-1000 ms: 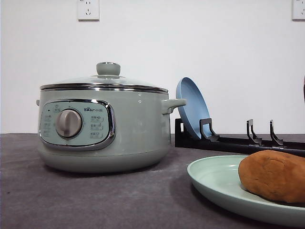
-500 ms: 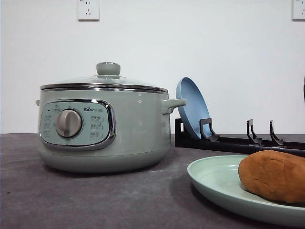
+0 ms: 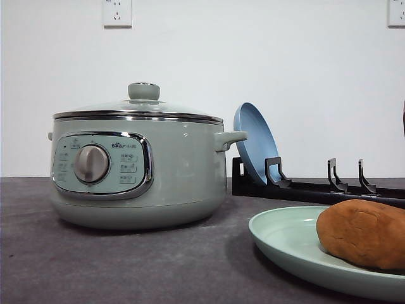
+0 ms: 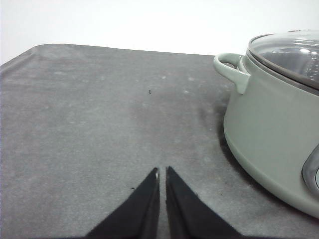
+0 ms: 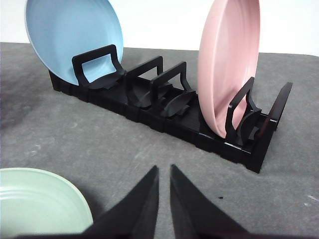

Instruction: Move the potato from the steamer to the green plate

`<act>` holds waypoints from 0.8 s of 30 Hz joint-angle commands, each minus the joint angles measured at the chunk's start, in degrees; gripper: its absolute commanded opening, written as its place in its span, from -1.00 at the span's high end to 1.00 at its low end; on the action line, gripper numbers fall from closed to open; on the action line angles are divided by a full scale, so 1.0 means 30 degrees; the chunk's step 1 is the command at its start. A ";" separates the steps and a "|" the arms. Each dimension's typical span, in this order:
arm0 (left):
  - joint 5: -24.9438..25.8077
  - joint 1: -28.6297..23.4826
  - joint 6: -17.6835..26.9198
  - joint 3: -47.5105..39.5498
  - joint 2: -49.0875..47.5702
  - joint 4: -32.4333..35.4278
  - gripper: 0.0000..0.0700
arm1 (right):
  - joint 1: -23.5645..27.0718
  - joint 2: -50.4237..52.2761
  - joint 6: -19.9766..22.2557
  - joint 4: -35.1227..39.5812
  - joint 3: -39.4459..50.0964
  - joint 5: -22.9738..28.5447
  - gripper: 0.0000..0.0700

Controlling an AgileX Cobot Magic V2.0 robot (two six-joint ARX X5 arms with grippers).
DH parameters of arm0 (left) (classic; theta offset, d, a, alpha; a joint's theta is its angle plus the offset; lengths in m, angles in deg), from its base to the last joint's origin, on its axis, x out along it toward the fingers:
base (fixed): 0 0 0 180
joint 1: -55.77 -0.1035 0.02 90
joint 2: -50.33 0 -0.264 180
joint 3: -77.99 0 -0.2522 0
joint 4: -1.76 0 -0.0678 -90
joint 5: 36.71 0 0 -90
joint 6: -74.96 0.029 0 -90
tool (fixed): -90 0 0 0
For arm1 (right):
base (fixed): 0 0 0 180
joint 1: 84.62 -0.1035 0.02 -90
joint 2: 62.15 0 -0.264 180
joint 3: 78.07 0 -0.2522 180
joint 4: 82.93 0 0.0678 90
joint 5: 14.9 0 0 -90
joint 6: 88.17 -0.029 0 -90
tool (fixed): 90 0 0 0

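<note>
Potato (image 3: 366,233) already lay on the green plate (image 3: 285,237), beside the lidded steamer (image 3: 139,168). Left gripper (image 4: 162,172) and right gripper (image 5: 163,169) were closed and empty; best was keeping both away from the plate.

The potato (image 3: 364,233) and green plate (image 3: 285,237) run off the front view's right edge; the steamer's (image 3: 136,168) panel labels are illegibly small.

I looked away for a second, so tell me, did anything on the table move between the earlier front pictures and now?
Nothing visibly changed. The potato lies on the green plate as before, the steamer keeps its lid on, and the blue plate stands in the black rack.
</note>
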 commanded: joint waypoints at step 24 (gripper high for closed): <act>-0.0102 0.0035 0.0087 -0.0386 -0.0022 -0.0117 0.93 | 0.0007 0.0051 0.0058 0.0197 0.0124 0.0015 0.91</act>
